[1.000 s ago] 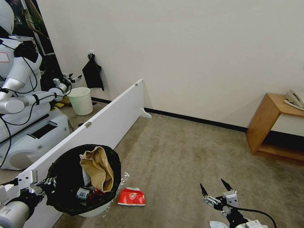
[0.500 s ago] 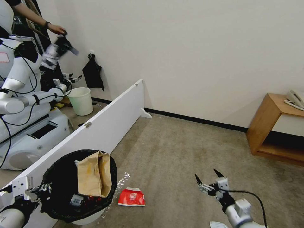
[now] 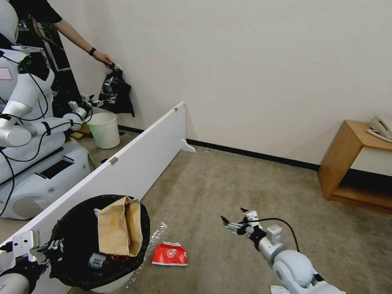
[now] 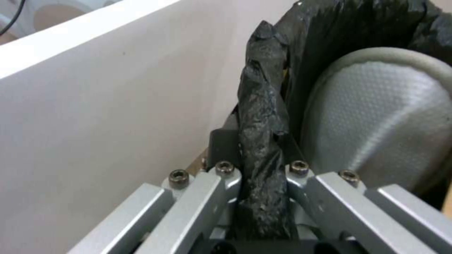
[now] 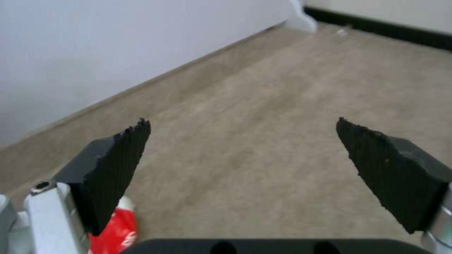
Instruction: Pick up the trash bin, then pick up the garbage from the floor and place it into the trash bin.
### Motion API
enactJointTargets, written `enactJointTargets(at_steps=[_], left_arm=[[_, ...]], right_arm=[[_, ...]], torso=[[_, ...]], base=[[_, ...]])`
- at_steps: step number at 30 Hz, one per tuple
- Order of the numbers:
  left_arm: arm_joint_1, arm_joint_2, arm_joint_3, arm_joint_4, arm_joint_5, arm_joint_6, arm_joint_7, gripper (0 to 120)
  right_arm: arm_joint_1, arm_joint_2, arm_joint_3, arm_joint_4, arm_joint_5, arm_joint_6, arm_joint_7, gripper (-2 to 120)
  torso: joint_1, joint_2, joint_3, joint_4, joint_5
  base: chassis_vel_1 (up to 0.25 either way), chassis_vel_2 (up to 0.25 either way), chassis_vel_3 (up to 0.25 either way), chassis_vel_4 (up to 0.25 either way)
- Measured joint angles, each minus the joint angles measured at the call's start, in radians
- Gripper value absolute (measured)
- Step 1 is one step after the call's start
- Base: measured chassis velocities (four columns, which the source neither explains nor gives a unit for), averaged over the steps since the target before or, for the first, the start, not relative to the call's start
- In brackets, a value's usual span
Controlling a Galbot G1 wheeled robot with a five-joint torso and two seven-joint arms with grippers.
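Note:
The trash bin, white with a black bag over its rim, is at the lower left beside the white board. A crumpled brown paper bag and a crushed can lie inside it. My left gripper is shut on the bagged rim; the left wrist view shows the black fold pinched in that gripper, next to the bin's wall. A red-white packet lies on the floor beside the bin. My right gripper hovers open, right of and above the packet.
A low white partition board runs along the left, with another robot and a pale bucket behind it. A person's hand touches a black bag on the wall. A wooden side table stands at the right. Clear wrap lies by the bin.
My right gripper has reached forward and to the left, closer to the packet. The bin has sunk slightly and the paper bag has shifted. A person's arm has come in at the back.

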State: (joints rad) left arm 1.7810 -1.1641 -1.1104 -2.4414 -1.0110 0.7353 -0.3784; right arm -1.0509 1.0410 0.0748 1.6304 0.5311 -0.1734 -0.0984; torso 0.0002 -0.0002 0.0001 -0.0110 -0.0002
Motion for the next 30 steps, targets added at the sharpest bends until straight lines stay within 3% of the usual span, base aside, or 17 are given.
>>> enactJointTargets(at_steps=[9,16,30], left_arm=[[0.013,-0.007,-0.002,-0.011,-0.001,0.000,-0.001,4],[0.018,-0.010,-0.003,-0.024,-0.001,0.000,-0.001,4],[0.015,-0.006,0.009,-0.031,0.000,0.000,-0.008,4]], right_arm=[[0.101,0.034,-0.146,-0.089,0.023,-0.020,-0.030,100],[0.184,0.103,-0.244,-0.182,0.028,-0.033,-0.043,100],[0.256,0.166,-0.335,-0.292,0.029,-0.039,-0.082,100]], torso=[[0.000,0.000,0.000,0.0000,0.0000],[0.000,0.000,0.000,-0.0001,0.0002],[0.000,0.000,0.000,-0.0002,0.0000]], base=[[0.000,0.000,0.000,0.000],[0.000,0.000,0.000,0.000],[0.000,0.000,0.000,0.000]])
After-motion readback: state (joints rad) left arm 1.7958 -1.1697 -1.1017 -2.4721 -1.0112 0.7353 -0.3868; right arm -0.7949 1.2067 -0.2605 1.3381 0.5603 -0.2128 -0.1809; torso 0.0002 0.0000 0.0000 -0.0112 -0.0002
